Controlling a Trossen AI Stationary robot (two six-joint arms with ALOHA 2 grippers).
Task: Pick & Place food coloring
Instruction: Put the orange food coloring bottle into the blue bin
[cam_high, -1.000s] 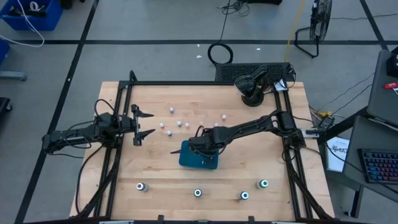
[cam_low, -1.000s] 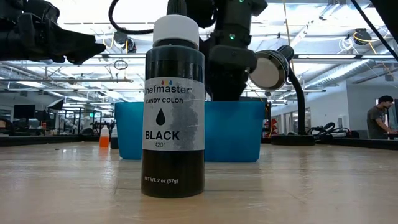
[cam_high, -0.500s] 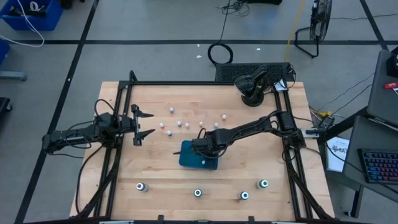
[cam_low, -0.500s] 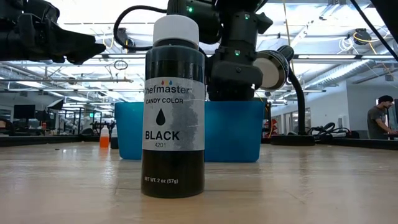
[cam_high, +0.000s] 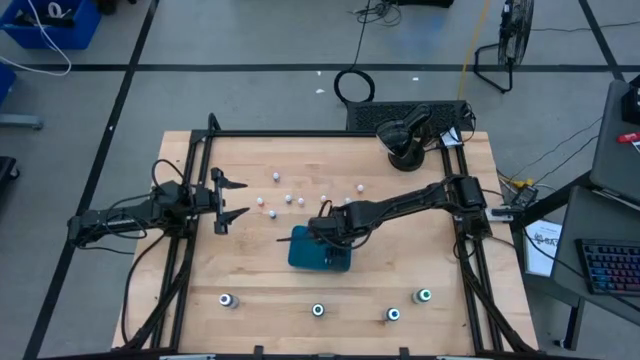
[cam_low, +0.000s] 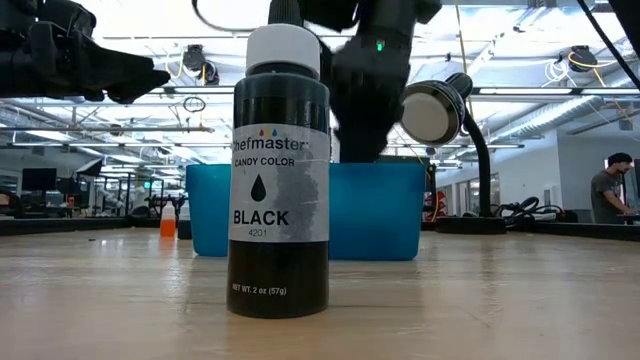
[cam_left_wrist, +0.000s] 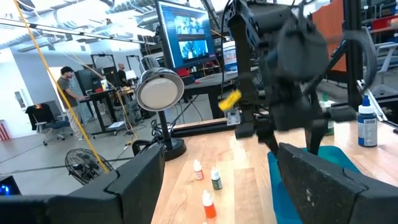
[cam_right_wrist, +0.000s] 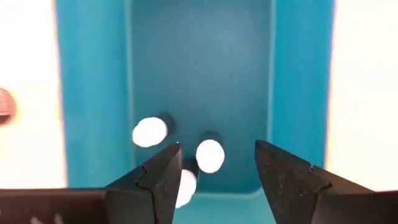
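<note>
1. Right hand (cam_right_wrist: 214, 177) hangs over the teal tray (cam_high: 320, 250) at frame centre of the high view, pointing down into it; fingers spread fairly wide, nothing between them
2. Inside the tray, right wrist view: three white-capped bottles (cam_right_wrist: 210, 154) lying close together near one end wall. Judged as already placed; I count three, though a fourth could be hidden behind the fingers
3. Left over on the worktop (cam_high: 400, 270), upper middle of the high view: a loose scatter of small pale bottles (cam_high: 289, 199) just above the tray, roughly seven or eight; caps too small to sort by colour
4. Four darker bottles with green-white tops (cam_high: 318, 310) stand in a ragged row along the lower edge of the high view, well apart from the tray and from each other. One of them, labelled black (cam_low: 280, 170), fills the centre of the low view, upright
5. Left hand (cam_high: 226, 204) waits at the left of the high view, fingers wide apart, empty, near the leftmost of the small bottles
6. Judgement: early going, a few bottles in the tray and most of the lot still outside it. Right hand looks ready to go for another bottle
</note>
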